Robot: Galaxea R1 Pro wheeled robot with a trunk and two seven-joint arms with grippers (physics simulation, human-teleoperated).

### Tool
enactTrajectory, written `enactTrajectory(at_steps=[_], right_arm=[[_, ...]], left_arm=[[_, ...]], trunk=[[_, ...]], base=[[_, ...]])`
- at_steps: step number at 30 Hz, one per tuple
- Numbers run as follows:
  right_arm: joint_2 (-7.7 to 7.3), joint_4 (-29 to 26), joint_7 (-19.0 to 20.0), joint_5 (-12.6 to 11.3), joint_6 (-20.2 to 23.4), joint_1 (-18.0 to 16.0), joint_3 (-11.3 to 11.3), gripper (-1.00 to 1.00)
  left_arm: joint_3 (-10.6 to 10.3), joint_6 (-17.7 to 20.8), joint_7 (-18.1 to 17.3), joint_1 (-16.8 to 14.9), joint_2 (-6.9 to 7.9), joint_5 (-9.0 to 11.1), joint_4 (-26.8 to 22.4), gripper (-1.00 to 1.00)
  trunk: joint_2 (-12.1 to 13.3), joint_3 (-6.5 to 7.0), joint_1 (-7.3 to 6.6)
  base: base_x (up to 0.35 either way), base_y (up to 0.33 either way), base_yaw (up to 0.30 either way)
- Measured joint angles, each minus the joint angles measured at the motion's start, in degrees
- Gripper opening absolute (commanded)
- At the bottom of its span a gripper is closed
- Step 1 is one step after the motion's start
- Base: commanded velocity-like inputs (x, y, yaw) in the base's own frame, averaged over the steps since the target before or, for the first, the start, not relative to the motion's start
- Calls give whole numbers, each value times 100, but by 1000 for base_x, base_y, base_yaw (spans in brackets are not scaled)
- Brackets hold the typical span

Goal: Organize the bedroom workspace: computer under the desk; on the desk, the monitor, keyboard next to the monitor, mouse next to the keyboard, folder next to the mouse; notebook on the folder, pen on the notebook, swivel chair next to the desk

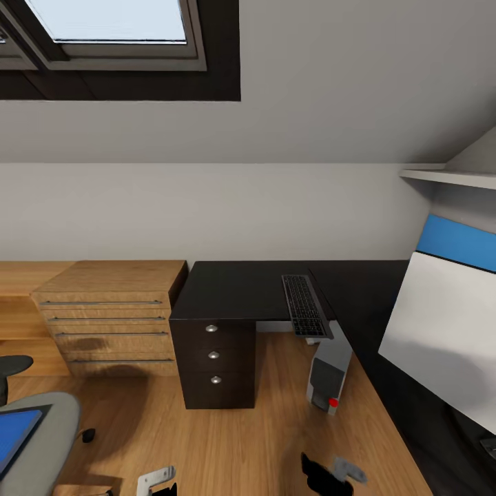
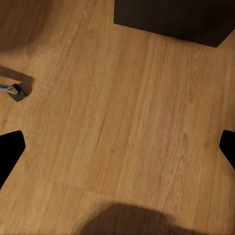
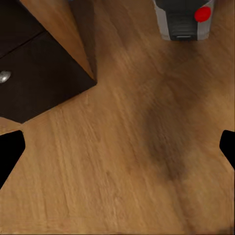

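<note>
The desk (image 1: 234,289) with its black top stands ahead, and the keyboard (image 1: 305,305) lies at its right front edge, partly overhanging. The pale computer (image 1: 329,372) stands on the floor below the keyboard, its red button facing my right wrist camera (image 3: 183,19). The monitor (image 1: 441,337) shows its white back at the right. The swivel chair (image 1: 48,434) is at the lower left with the blue folder (image 1: 15,434) on its seat. My left gripper (image 1: 157,480) (image 2: 117,152) and right gripper (image 1: 331,472) (image 3: 117,152) hang open over bare floor. Mouse, notebook and pen are out of view.
A light wooden drawer chest (image 1: 110,317) stands left of the desk's dark drawer unit (image 1: 215,358) (image 3: 34,73). A chair castor (image 2: 14,90) is close to my left gripper. A blue back panel (image 1: 458,241) and a white shelf (image 1: 448,176) rise at the right. Wooden floor lies between chair and desk.
</note>
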Motion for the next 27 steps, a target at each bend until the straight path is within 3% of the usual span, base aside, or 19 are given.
enactTrajectory(at_steps=[5, 6, 10, 15, 27], right_arm=[[-34, 1, -8, 1056, 12, 0, 108, 100], [-39, 2, -14, 1425, 17, 0, 132, 100], [-44, 1, -50, 1920, 22, 1, 149, 100], [-49, -26, -103, 2164, 11, 0, 136, 100], [-227, -59, -340, 2258, 13, 0, 135, 100]], left_arm=[[0, 0, -3, -1, 0, -3, 1, 100], [0, 0, -3, 0, 0, -2, 0, 100], [0, 0, -4, 0, 0, -3, 1, 100], [0, 0, -5, 0, 3, -2, 0, 100], [0, 0, -7, 0, 9, -2, 0, 100]], trunk=[[-1, 0, 1], [0, 0, 1], [0, 0, 1], [0, 0, 3], [0, 0, 4]], base=[[-30, 0, 0], [-73, 0, 0], [-109, 0, 0], [-215, 0, 0], [-311, 0, 0]])
